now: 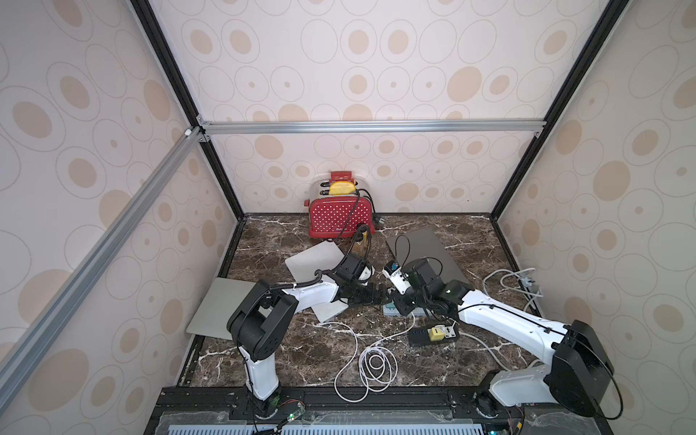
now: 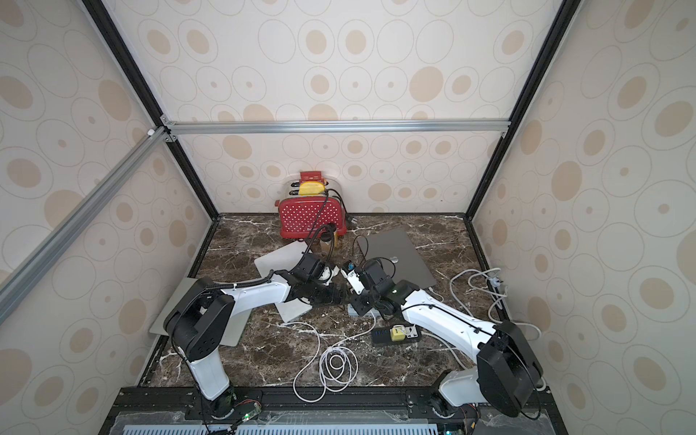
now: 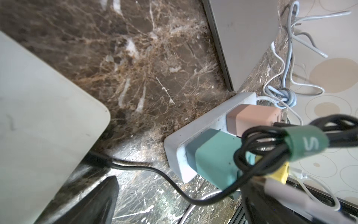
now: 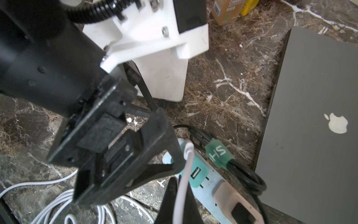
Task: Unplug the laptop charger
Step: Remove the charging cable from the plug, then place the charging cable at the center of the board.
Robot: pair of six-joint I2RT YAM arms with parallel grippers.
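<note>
The right tool [image 4: 181, 186] is pinched together on a thin white charging cable [image 4: 187, 163]. The cable runs out between its two dark fingers and ends in a thicker white plug just past the fingertips. That plug lies over a square teal charger block [image 4: 197, 174]. Whether it is seated in the block or free of it cannot be told. One USB socket on the block's face, right beside the cable, shows empty.

The left tool [image 3: 180, 177] has its fingers spread wide and grips nothing. It hangs low over the dark brown marble surface [image 3: 135, 58], and the teal charger block lies just ahead of it, in line with the gap between its fingers. The block is plugged into a pale grey power strip [image 3: 174, 143]. A pink adapter [image 3: 251, 118] sits in the next socket, farther from the left tool.

A bundled black cord [image 4: 249, 180] tied with a green strap [image 4: 218, 153] drapes across both adapters. One strand trails back past a finger of the left tool to the edge of a flat silver laptop [image 3: 38, 116] at its side. On the far side of the strip from the left tool lies a closed dark grey laptop [image 4: 310, 97]. In both top views the two tools meet tip to tip over the strip, very close together.
</note>
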